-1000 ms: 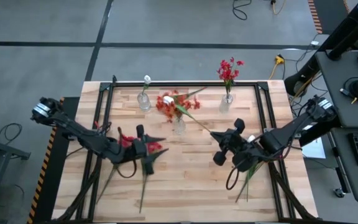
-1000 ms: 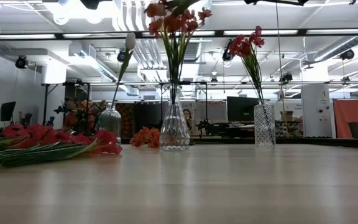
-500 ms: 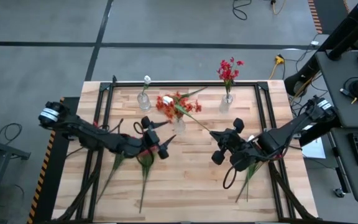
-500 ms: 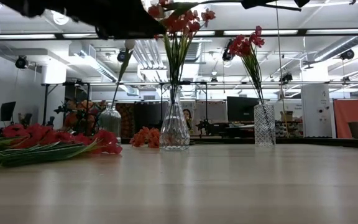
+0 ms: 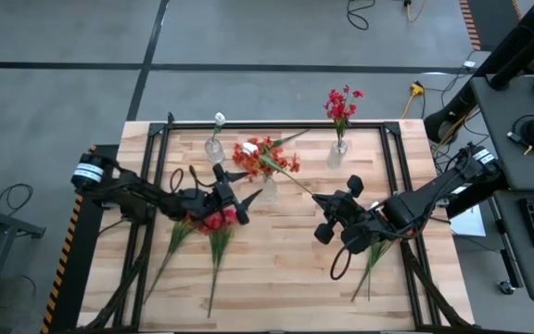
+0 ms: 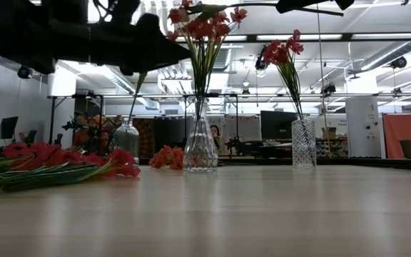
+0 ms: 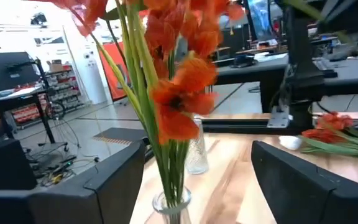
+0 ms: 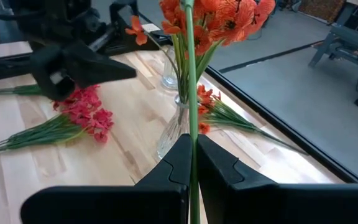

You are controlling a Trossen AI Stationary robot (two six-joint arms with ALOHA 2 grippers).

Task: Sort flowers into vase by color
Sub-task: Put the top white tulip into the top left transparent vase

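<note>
Left gripper (image 5: 246,200): now reaching farther in over the table than a moment ago, empty fingers spread wide beside the clear glass vase of orange blooms (image 5: 266,188). Crimson-red flower sprays (image 5: 213,221) are lying flat on the pale wooden table (image 5: 286,269), below that arm. Right gripper (image 8: 190,163): staying in place right of centre, fingers pinched tight on a thin green flower stem (image 8: 191,93) slanting towards the orange bunch. Crimson blooms are standing in the right-hand glass vase (image 5: 337,153). No legible writing.

Orange flowers (image 5: 260,154) fill the clear glass middle vase (image 5: 267,188); crimson flowers (image 5: 217,220) lie on the pale wood table (image 5: 286,269).
</note>
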